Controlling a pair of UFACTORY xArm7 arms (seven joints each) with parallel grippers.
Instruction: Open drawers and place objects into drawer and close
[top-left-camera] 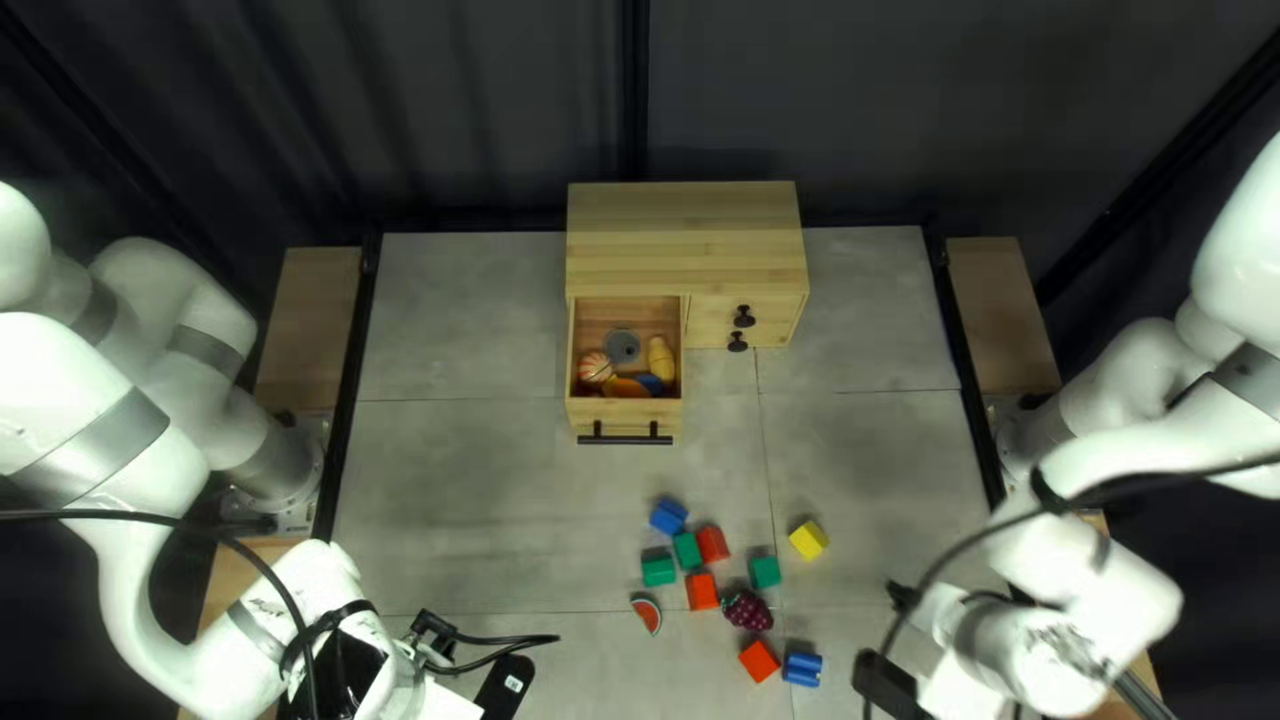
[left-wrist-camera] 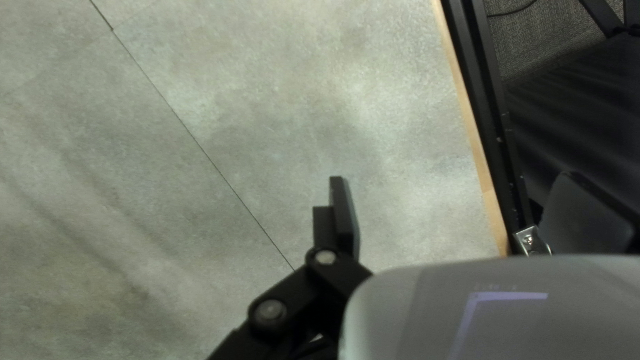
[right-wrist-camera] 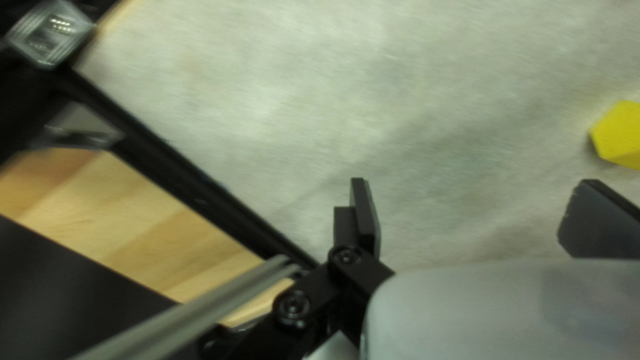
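Open drawer point(top-left-camera: 627, 416) jutted from wooden cabinet point(top-left-camera: 680, 240), blocking way; toy blocks point(top-left-camera: 702, 592) cluttered tabletop point(top-left-camera: 460, 467) in front. Passing room lay both sides of drawer.

A dark curtain point(top-left-camera: 467, 107) hangs behind the grey table point(top-left-camera: 467, 494), 2 wooden boards point(top-left-camera: 314, 320) flanking it.

Legible text, labels, brands, numbers or signs: none. Item, one: small white marking point(top-left-camera: 512, 683), characters too small to tell; top left view, on a black part of the left gripper point(top-left-camera: 502, 694).
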